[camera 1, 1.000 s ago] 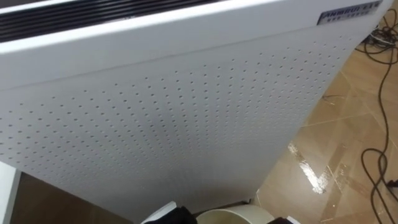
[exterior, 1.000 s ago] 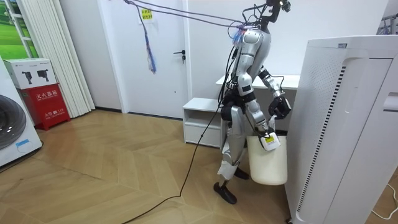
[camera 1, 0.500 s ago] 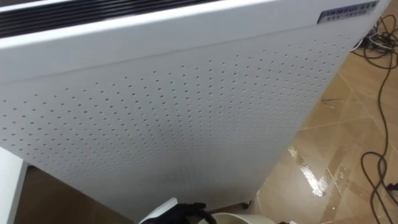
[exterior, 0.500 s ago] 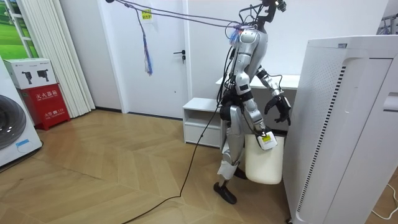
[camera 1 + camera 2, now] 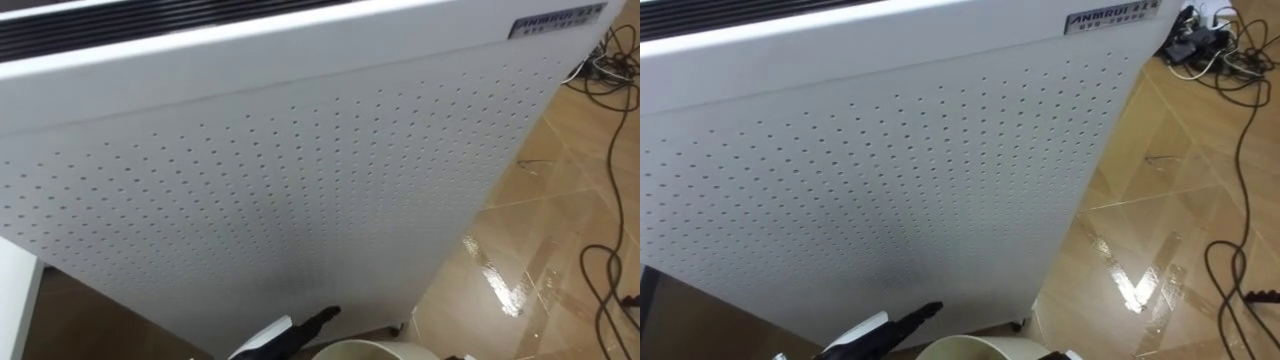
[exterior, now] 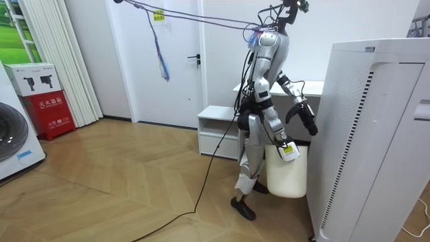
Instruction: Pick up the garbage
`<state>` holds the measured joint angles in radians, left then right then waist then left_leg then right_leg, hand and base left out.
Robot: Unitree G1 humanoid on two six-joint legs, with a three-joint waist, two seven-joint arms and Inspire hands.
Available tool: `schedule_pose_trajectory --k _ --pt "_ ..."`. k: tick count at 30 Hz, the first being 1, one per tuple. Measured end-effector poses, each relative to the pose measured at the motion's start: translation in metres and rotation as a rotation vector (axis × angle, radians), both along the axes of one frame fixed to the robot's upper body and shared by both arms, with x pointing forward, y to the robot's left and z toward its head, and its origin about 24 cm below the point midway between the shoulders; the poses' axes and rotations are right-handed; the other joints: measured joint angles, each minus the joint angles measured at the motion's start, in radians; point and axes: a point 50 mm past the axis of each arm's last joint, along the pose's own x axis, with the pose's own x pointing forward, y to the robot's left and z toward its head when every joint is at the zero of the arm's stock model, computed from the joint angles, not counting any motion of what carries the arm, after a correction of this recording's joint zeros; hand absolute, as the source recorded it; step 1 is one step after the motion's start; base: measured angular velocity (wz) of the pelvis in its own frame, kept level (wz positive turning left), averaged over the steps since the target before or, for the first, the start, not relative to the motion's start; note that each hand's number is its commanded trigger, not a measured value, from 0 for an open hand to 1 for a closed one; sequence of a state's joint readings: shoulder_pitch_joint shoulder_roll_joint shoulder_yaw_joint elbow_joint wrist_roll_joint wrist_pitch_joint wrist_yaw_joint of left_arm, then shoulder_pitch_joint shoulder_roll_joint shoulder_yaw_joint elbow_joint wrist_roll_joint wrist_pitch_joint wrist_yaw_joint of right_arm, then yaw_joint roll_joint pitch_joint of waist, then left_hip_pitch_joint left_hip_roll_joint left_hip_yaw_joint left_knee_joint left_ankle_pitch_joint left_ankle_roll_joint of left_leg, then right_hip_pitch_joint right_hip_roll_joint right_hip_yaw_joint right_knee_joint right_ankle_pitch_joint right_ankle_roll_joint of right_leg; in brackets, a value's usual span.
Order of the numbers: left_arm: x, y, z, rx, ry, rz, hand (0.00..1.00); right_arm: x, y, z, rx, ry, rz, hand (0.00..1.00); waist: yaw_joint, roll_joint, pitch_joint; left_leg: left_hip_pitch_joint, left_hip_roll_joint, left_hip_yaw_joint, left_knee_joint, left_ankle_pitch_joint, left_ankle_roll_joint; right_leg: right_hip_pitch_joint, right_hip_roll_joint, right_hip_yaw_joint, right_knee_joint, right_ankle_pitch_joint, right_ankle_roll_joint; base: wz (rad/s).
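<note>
The robot stands close before a tall white perforated appliance (image 5: 300, 180) on a wooden floor (image 5: 560, 230). Its left hand (image 5: 300, 335) is raised towards the panel, with the fingers straight and open. The white waste bin (image 6: 287, 176) hangs at its right side, where the right hand (image 6: 285, 149) sits at the rim. The grip there is closed on the rim.

I see a tall white perforated cabinet (image 5: 300, 170) across most of my eye views, glossy wood floor (image 5: 540, 250) lower right, dark cables (image 5: 612, 70) upper right, room view: white door (image 6: 180, 60) centre left, red box (image 6: 54, 111) and washing machine (image 6: 17, 141) far left.
</note>
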<state>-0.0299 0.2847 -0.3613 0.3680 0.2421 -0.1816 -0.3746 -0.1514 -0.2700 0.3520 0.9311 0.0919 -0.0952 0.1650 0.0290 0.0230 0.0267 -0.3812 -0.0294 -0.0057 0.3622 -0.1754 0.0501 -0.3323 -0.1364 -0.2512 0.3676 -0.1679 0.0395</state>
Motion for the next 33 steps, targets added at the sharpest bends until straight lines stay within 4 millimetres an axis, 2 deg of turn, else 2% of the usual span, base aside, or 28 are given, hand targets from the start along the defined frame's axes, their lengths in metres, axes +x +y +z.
schedule_pose_trajectory --k 8,15,17,21,25,26,28,33 --pt "-0.002 0.001 -0.004 0.007 0.016 0.002 0.0 0.0 -0.001 0.0 0.023 -0.002 -0.031 1.0 0.0 0.0 -0.0001 0.0 0.0 0.0 0.006 0.0 0.0 0.001 0.0 0.0 0.005 0.0 0.0 0.0" --pt "-0.013 0.014 -0.024 0.034 0.117 0.046 0.0 -0.01 -0.006 -0.005 0.014 0.027 -0.041 1.0 0.001 -0.001 -0.001 0.021 0.0 0.005 -0.001 0.0 0.0 0.021 0.001 -0.001 -0.003 0.0 -0.001 -0.01" --pt "-0.021 0.016 -0.03 0.028 0.15 0.06 0.0 -0.018 -0.008 -0.008 0.012 0.048 -0.046 1.0 -0.001 -0.002 -0.0014 0.045 -0.001 0.003 -0.01 0.0 0.0 0.045 0.001 -0.002 -0.012 -0.001 0.0 0.0" --pt "-0.045 0.025 -0.051 0.038 0.26 0.112 0.0 -0.04 -0.015 -0.02 0.004 0.126 -0.07 1.0 0.0 -0.013 -0.0126 0.121 0.0 0.007 -0.046 0.001 -0.001 0.115 0.007 -0.002 -0.053 0.0 0.001 -0.03" --pt "-0.08 0.043 -0.075 0.046 0.406 0.222 0.0 -0.071 -0.026 -0.031 0.025 0.197 -0.187 1.0 -0.006 -0.026 -0.0231 0.187 0.001 0.01 -0.085 0.001 -0.002 0.184 0.016 -0.005 -0.097 0.0 0.005 0.0" --pt "-0.084 0.046 -0.078 0.04 0.427 0.248 0.0 -0.074 -0.028 -0.032 0.032 0.199 -0.206 1.0 -0.005 -0.027 -0.0249 0.196 0.001 0.013 -0.09 0.001 -0.003 0.191 0.017 -0.005 -0.101 0.0 0.005 -0.05" --pt "-0.103 0.061 -0.089 0.005 0.51 0.383 0.0 -0.091 -0.034 -0.036 0.057 0.228 -0.287 1.0 -0.009 -0.032 -0.0245 0.246 0.001 0.021 -0.117 0.001 -0.003 0.242 0.023 -0.001 -0.135 0.003 0.008 -0.06" --pt "-0.132 0.078 -0.103 -0.072 0.602 0.663 0.0 -0.117 -0.044 -0.041 0.086 0.272 -0.435 1.0 -0.007 -0.044 -0.0259 0.327 0.002 0.033 -0.168 0.001 -0.004 0.308 0.025 0.002 -0.166 0.004 0.011 -0.08"
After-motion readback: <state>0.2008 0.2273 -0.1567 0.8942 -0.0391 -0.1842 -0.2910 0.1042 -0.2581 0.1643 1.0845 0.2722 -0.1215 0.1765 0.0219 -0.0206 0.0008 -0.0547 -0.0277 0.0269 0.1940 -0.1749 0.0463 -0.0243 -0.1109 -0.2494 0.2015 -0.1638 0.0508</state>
